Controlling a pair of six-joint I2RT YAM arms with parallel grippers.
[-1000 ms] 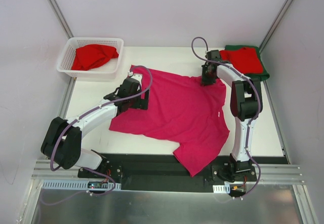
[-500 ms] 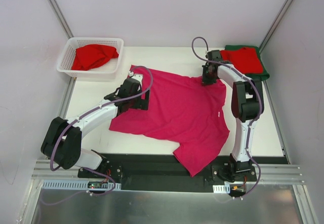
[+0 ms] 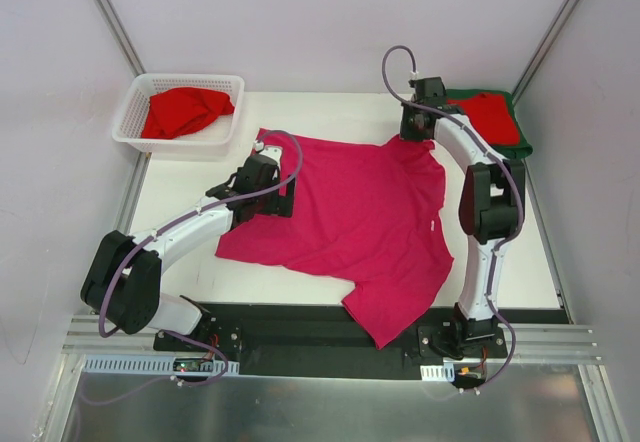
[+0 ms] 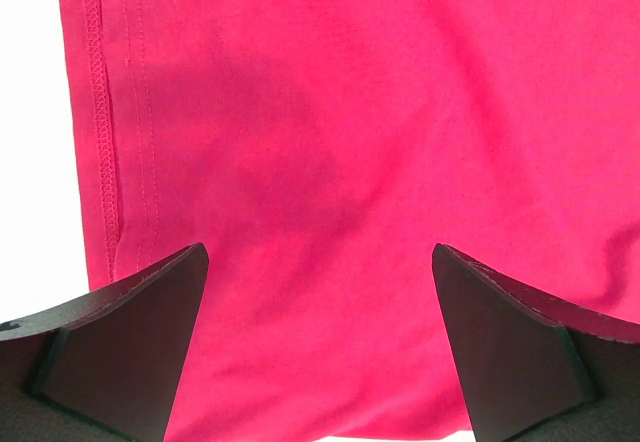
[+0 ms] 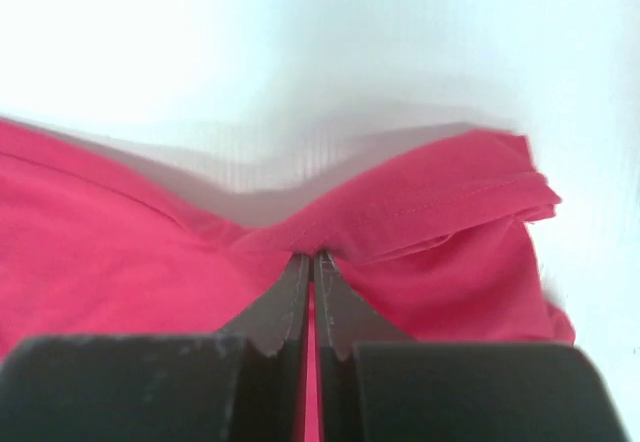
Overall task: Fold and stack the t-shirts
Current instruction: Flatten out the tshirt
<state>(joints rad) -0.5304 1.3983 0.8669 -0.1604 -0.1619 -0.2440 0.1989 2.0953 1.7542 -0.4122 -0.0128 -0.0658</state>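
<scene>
Working on the magenta t-shirt (image 3: 350,222), spread open across the middle of the table (image 3: 330,112) with 1 corner trailing onto the black base plate (image 3: 300,327) at the near edge. Pinching its far right corner with the right gripper (image 5: 312,257), with fingers pressed together on a raised ridge of hem and a bunch of cloth just to their right. Poised over the shirt's left side, near the stitched hem, with the left gripper (image 4: 318,252), with fingers spread wide and holding nothing. Not touching the cloth but hovering above it.

Elsewhere: 1 loose red t-shirt (image 3: 185,110) heaped in the white basket (image 3: 135,97) at far left. Also 1 folded red t-shirt (image 3: 497,117) lying on a dark green t-shirt (image 3: 520,149) at far right, just beside the right wrist.

Likely trouble from here, judging by the grip:
- Only a thin pinch of hem on the right, so liable to slip out under a quick pull.
- With just 1 corner held, apt to drag the whole shirt askew or fold it crooked instead of laying a clean edge.
- Close to the stack, so open to nudging or rumpling it on a sideways sweep.
- Some risk too of snagging the trailing corner at the table edge.
</scene>
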